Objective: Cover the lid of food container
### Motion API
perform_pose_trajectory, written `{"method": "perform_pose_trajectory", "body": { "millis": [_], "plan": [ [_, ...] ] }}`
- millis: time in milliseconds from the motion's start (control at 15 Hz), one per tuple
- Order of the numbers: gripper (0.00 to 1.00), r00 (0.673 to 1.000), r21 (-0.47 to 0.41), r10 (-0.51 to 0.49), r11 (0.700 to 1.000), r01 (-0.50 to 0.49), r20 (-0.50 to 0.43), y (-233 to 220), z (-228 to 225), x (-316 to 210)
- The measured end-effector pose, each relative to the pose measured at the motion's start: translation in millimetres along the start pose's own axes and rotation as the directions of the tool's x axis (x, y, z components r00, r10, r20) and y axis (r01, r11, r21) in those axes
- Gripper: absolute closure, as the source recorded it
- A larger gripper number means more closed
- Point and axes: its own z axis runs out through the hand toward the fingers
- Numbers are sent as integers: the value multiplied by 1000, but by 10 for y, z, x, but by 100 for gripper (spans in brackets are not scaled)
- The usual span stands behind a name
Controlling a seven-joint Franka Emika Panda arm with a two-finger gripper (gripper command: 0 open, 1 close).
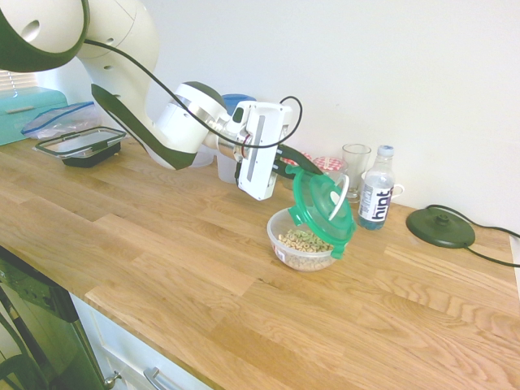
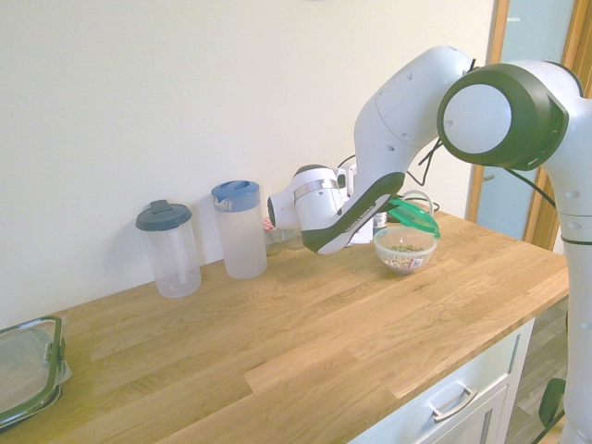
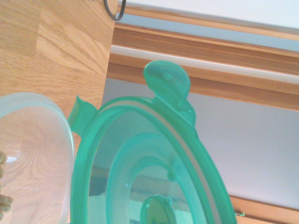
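Note:
The green translucent lid (image 1: 321,207) hangs tilted steeply, its lower edge touching or nearly touching the far rim of the food container (image 1: 302,244). That container is a small clear round bowl with ring cereal, standing on the wooden counter. My gripper (image 1: 302,169) is shut on the lid's upper edge, reaching in from the left. In the second exterior view the lid (image 2: 412,217) slants above the food container (image 2: 404,252), with the arm partly in front. The wrist view shows the lid's underside (image 3: 154,177) close up and the container's rim (image 3: 37,154) beside it.
Behind the bowl stand a water bottle (image 1: 376,199), a drinking glass (image 1: 355,169) and a jar with a red checked lid (image 1: 329,165). A black round base (image 1: 439,227) lies to the right. A rectangular black-rimmed container (image 1: 81,146) sits far left. Two jugs (image 2: 239,229) stand by the wall.

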Motion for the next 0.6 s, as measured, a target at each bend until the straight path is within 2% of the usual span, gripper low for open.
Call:
{"method": "perform_pose_trajectory", "body": {
  "millis": [600],
  "plan": [
    [0, 1000, 33, -6, 999, 6, -10, -18, -172, -41]
  ]
}}
